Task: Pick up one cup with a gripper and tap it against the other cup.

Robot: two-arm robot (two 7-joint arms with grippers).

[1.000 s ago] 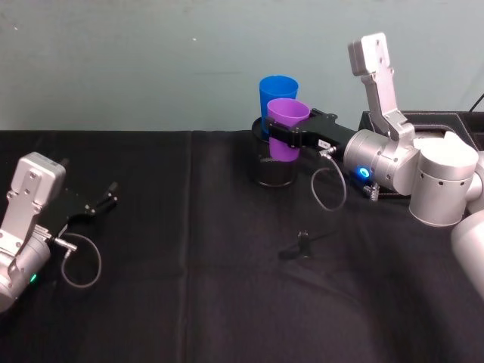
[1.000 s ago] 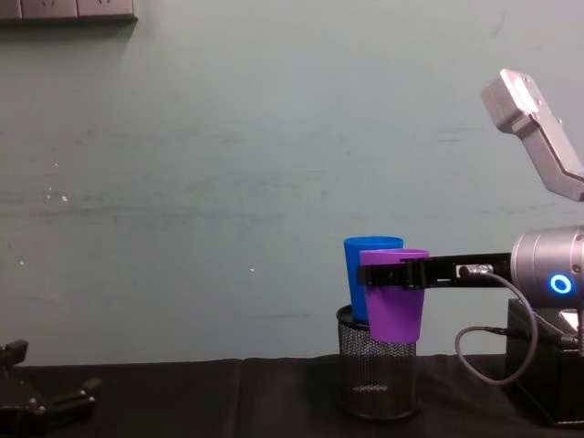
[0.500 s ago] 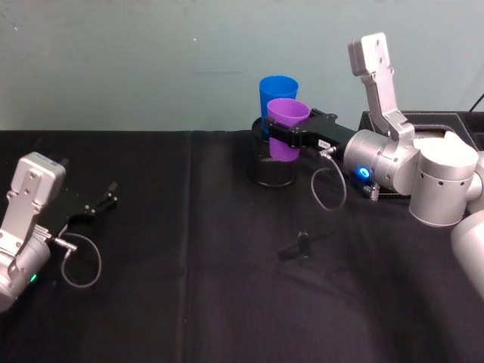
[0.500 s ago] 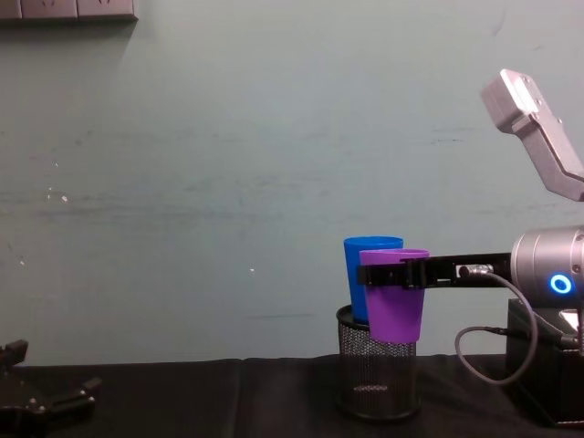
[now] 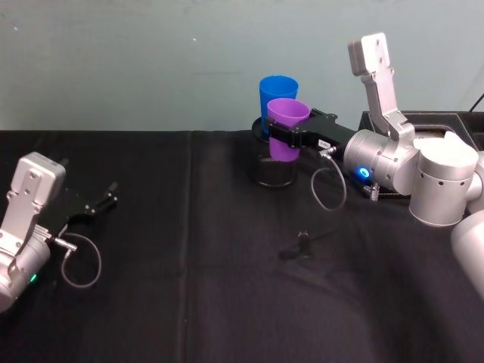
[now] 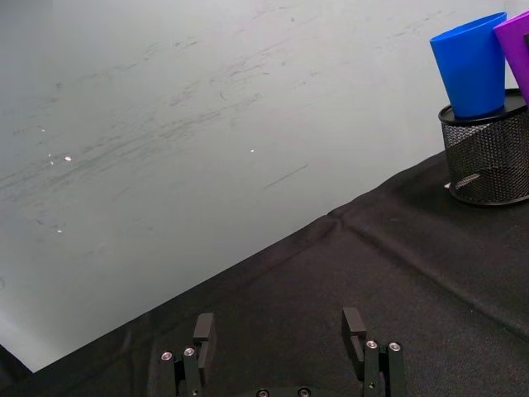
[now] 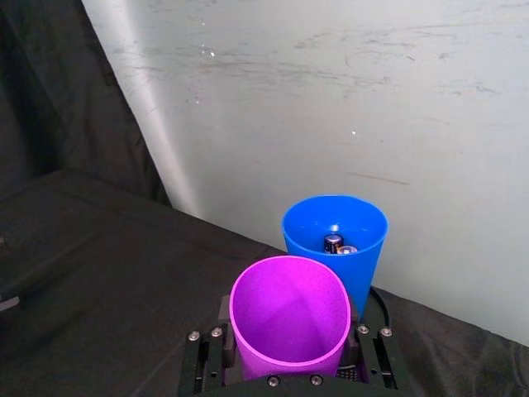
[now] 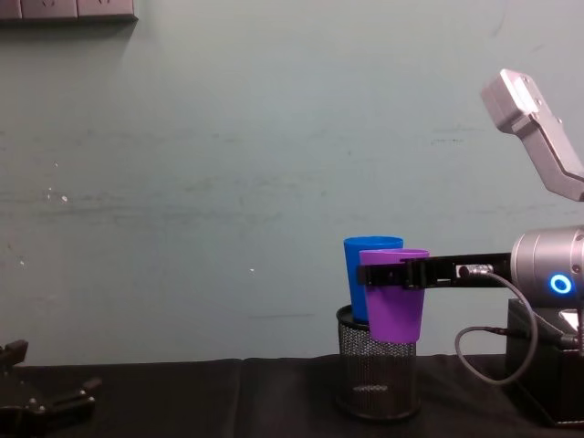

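one black-clothed table [image 5: 227,302] lies below the right gripper [image 5: 286,137] and the left gripper [image 6: 278,327]. the right arm [image 5: 423,178], silver-grey with a lit blue ring, reaches forward and to the left, holding its gripper level above the cloth. the left arm [image 5: 23,227] sits low on the cloth, far to the left of the right gripper and well apart from it. a black box [image 5: 423,121] stands behind the right gripper's wrist, beside the arm. a black wire-mesh pen holder [image 8: 376,379] stands on the cloth below the right gripper's fingertips and slightly beyond them. the blue cup [image 5: 277,92] sits upright on top of this holder, just beyond the fingertips, its rim slightly above the gripper. the purple cup [image 8: 396,315] is upright between the fingers, clear of the table, its base about level with the holder's rim. the two cups stand side by side; contact between them cannot be confirmed. the right gripper is closed on the purple cup's upper wall, just under the rim, one flat finger on each side. the left gripper is spread wide and holds nothing. two small cylindrical items [image 7: 337,244] lie inside the blue cup.
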